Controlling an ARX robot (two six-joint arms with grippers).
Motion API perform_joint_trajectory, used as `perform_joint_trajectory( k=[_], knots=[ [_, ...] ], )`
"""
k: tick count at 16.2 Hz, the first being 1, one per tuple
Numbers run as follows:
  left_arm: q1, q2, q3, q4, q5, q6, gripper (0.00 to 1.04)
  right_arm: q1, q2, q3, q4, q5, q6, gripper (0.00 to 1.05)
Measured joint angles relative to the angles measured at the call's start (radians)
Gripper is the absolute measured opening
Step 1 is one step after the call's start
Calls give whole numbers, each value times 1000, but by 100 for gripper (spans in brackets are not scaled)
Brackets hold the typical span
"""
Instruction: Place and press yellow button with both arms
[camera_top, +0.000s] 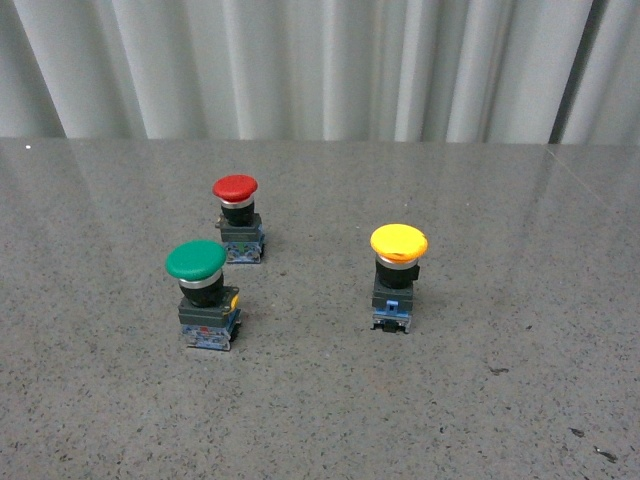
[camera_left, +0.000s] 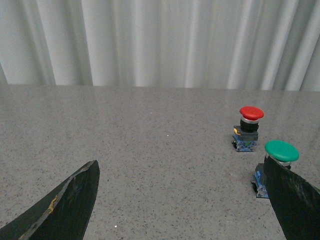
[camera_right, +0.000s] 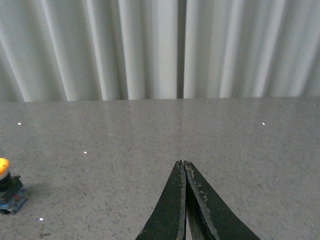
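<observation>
Right hand (camera_right: 184, 167), fingers pressed together and empty, has the yellow button (camera_right: 3, 167) off to its side, upright on the surface (camera_top: 500, 200); left hand (camera_left: 180, 200), spread wide and empty, faces the green button (camera_left: 281, 151) and red button (camera_left: 251, 113), so the left looks nearer.

- You see a speckled grey table (camera_top: 520, 400), polished like stone, with faint reflections.
- Behind the table, the pale curtain (camera_top: 320, 60) looks like soft, matt cloth.
- On the table, the yellow button (camera_top: 398, 243) has a glossy plastic cap.

Yellow-capped yellow button (camera_top: 398, 243), green-capped button (camera_top: 196, 261), red-capped button (camera_top: 235, 188), speckled grey table (camera_top: 480, 400), pale pleated curtain (camera_top: 320, 60)
</observation>
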Motion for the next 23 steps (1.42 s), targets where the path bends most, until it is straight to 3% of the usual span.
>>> perform_joint_trajectory(
  k=[8,10,12,21,23],
  knots=[
    [0,0,0,0,1,0,98,8,-152,-77,-71,-16,-1,2],
    [0,0,0,0,1,0,98,8,-263,-77,-232,-19,-1,2],
    [0,0,0,1,2,0,98,8,-333,-77,-264,-16,-1,2],
    [0,0,0,0,1,0,98,8,-333,-77,-259,-16,-1,2],
    [0,0,0,1,1,0,98,8,-333,-77,-259,-16,-2,18]
  ],
)
